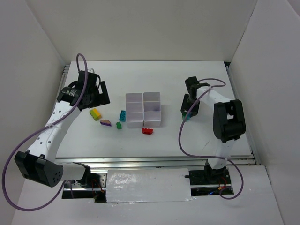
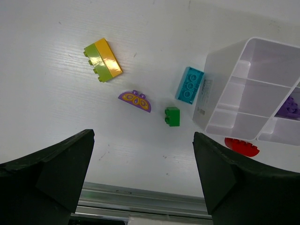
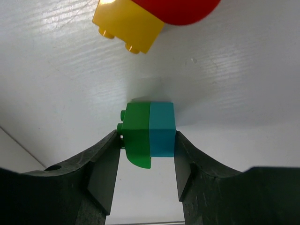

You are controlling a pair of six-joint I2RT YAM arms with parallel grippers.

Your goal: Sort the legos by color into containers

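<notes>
The white six-compartment containers block [image 1: 143,109] stands mid-table. It also shows in the left wrist view [image 2: 220,101], with a purple brick [image 2: 290,107] in one compartment. Left of it lie a yellow-and-green brick [image 2: 103,59], a purple half-round brick [image 2: 135,101], a small green brick [image 2: 172,116] and a teal brick [image 2: 190,85]. A red brick [image 1: 147,131] lies in front of the block. My left gripper [image 2: 143,173] is open and empty above these bricks. My right gripper [image 3: 146,140] is shut on a joined green-and-teal brick [image 3: 149,131], low over the table right of the block.
A yellow brick [image 3: 127,23] and a red rounded piece [image 3: 187,9] lie just beyond my right gripper's fingers. White walls enclose the table on three sides. A metal rail [image 1: 154,161] runs along the near edge.
</notes>
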